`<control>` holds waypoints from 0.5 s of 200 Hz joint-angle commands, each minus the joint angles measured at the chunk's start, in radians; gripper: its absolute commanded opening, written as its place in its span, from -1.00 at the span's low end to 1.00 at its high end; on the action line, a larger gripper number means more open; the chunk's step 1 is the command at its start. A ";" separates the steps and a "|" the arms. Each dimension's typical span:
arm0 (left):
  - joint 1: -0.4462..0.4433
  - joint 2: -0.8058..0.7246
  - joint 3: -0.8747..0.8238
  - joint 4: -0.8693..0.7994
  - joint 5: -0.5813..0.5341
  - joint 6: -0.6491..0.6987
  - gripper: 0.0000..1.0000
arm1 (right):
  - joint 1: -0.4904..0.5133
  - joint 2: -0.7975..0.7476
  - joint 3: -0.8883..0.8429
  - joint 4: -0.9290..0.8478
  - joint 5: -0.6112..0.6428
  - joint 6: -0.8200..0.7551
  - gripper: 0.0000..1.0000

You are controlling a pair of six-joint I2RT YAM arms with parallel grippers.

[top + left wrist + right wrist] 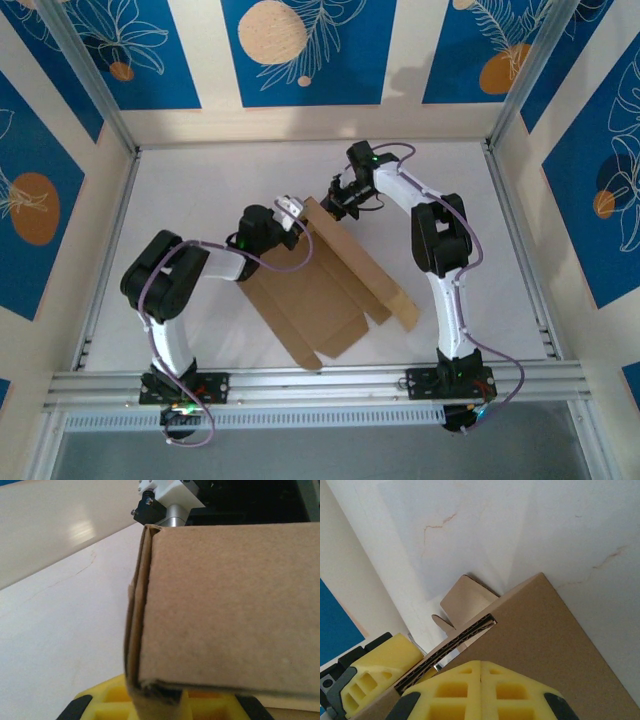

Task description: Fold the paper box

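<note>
Blue panels with pale leaves and orange discs line the walls [90,60] around a white table [200,180], and an aluminium rail [320,382] runs along its near edge. We see the box [325,290] at the middle of the table, lying askew. One end points toward the far edge and the other toward the near right corner. Its right long side is folded up into a wall, while the flat panel and flaps spread toward the near left.

The left gripper [288,212] sits at the box's far end. From its wrist camera, we see its yellow fingers [107,702] on either side of a doubled cardboard wall, clamped on it.

The right gripper [338,203] is just beside it at the same far end, on the wall's right side. From its own wrist camera, its yellow fingers [450,695] are pressed together with only a seam between them and nothing held. They sit over the brown outer panel, and we cannot tell whether they touch it. A small rounded tab [462,597] sticks out beyond the box's corner.
</note>
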 commanded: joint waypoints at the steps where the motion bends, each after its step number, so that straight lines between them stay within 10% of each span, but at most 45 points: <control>1: -0.024 -0.009 -0.003 -0.002 -0.096 0.041 -1.00 | 0.046 0.005 -0.056 -0.031 -0.066 -0.009 -1.00; 72: -0.032 -0.004 -0.004 0.020 -0.039 -0.034 -1.00 | 0.062 0.013 -0.054 0.013 -0.197 -0.017 -0.97; 100: -0.031 -0.032 -0.068 0.093 -0.108 -0.062 -1.00 | 0.013 -0.073 -0.061 -0.043 -0.002 -0.039 -0.66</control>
